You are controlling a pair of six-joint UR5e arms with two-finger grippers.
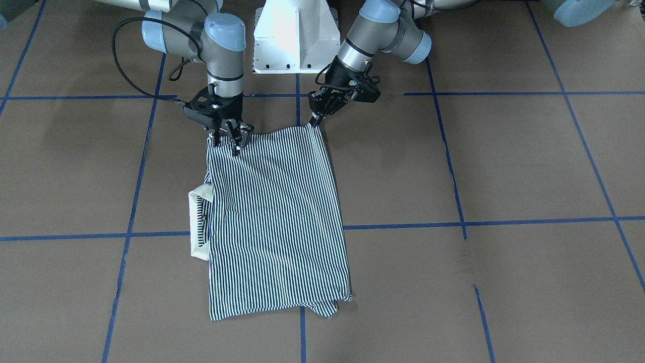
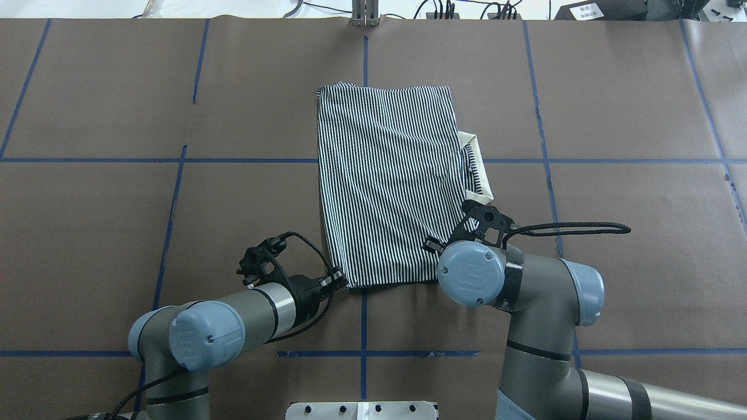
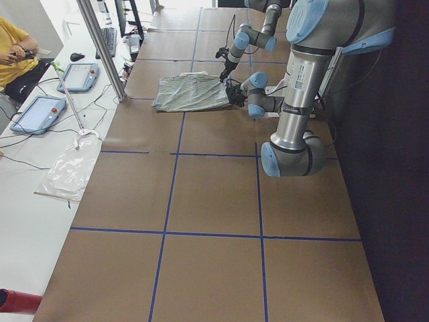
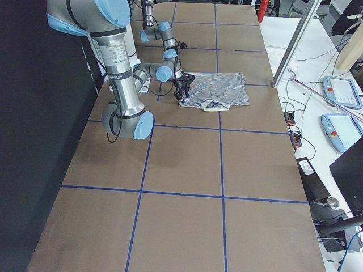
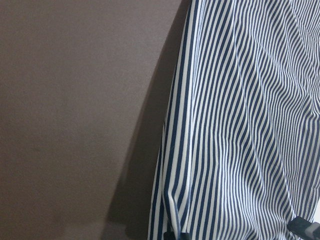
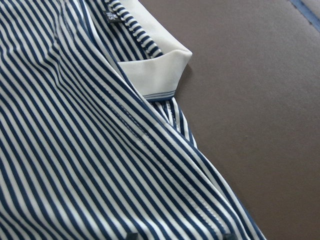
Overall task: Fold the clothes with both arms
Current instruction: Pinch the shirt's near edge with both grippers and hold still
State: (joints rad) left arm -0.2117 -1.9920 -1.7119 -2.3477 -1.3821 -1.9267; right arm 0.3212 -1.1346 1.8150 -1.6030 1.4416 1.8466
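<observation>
Gripping striped polo shirt (image 1: 277, 212) corner, left tool (image 1: 317, 117), right tool (image 1: 229, 138) still part open at the other corner

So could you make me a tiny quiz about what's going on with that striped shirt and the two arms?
1. True or false: the shirt lies spread out fully flat with both sleeves showing.
2. Which side of the shirt does the cream collar stick out from in the overhead view: A) left, B) right, C) far edge?
3. Fill in: the left gripper and right gripper are both at the shirt's edge ____ the robot.

Key: 1 false, it is folded into a narrow rectangle; 2 B; 3 nearest.
</observation>
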